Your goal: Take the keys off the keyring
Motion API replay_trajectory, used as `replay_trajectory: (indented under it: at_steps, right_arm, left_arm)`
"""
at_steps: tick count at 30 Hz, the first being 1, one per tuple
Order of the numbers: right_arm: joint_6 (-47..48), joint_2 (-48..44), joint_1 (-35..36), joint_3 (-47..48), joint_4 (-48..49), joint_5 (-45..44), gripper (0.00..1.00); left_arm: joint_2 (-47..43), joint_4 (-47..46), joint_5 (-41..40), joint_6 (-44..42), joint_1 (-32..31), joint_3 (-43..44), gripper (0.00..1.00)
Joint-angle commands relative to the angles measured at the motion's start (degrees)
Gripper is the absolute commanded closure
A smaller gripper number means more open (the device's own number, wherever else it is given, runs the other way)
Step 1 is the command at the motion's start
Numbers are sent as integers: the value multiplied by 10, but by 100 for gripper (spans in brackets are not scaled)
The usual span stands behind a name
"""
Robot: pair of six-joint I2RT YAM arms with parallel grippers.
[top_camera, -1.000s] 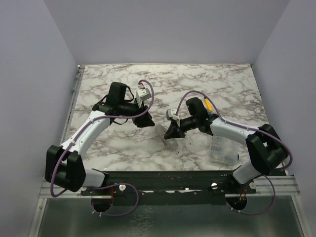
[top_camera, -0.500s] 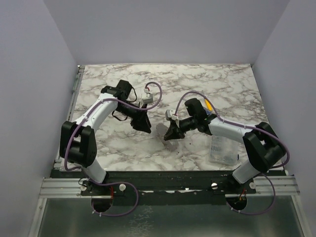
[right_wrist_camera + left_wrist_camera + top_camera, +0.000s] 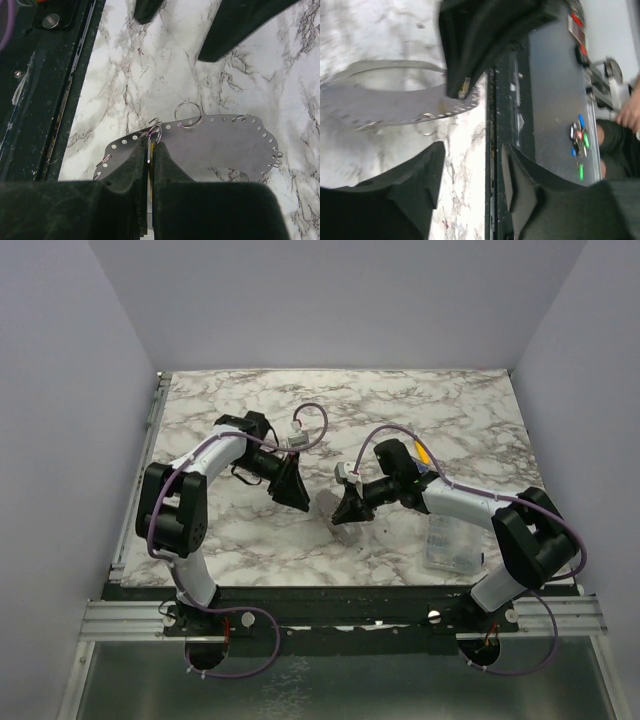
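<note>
The keyring is a flat grey metal plate (image 3: 215, 145) with holes round its rim and several small split rings (image 3: 188, 115) hooked in them. It is held up above the marble table by my right gripper, also in the left wrist view (image 3: 380, 105) and the top view (image 3: 346, 533). My right gripper (image 3: 150, 145) is shut on a thin flat key with a yellow edge (image 3: 150, 167), edge-on between the fingers, its ring at the plate's rim. My left gripper (image 3: 472, 150) is open and empty, just left of the right gripper (image 3: 340, 508) and off the plate in the top view (image 3: 296, 496).
A clear plastic box (image 3: 452, 545) lies at the right near the front edge. A yellow-handled tool (image 3: 424, 454) lies behind the right arm. The dark front rail (image 3: 540, 115) runs along the table's near edge. Purple walls close in the sides and back.
The left arm has folded back at the elbow and its gripper has shifted slightly towards the right gripper. The right gripper has barely moved and stays shut at the plate's rim.
</note>
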State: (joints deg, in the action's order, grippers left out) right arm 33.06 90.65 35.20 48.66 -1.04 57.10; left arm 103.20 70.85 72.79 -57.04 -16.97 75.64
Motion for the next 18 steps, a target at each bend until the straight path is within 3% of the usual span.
replay_trajectory:
  at_steps: [1,2,4,6,8,11,14,18]
  right_arm:
    - [1,-7,3,4,11,1,99]
    - [2,-8,3,5,11,0,99]
    - [5,-9,3,3,11,0,99]
    - [7,-11,3,3,11,0,99]
    - [7,-11,3,3,11,-1,99]
    - [2,-10,2,7,11,1,99]
    - [-2,-16,3,4,11,2,99]
    - [-1,-24,2,2,12,1,99]
  left_arm:
    - [-85,-264,-106,421,20,-28,41]
    - [-121,-332,-162,474,19,-51,38]
    - [-183,-378,-217,473,11,-80,30]
    - [-217,-387,-217,447,-2,-96,21]
    - [-224,-400,-236,442,-27,-99,19]
    - [-235,-425,-303,418,-70,-104,23]
    - [-268,-526,-262,444,-86,-184,31]
    - [-264,-558,-212,404,-96,-233,39]
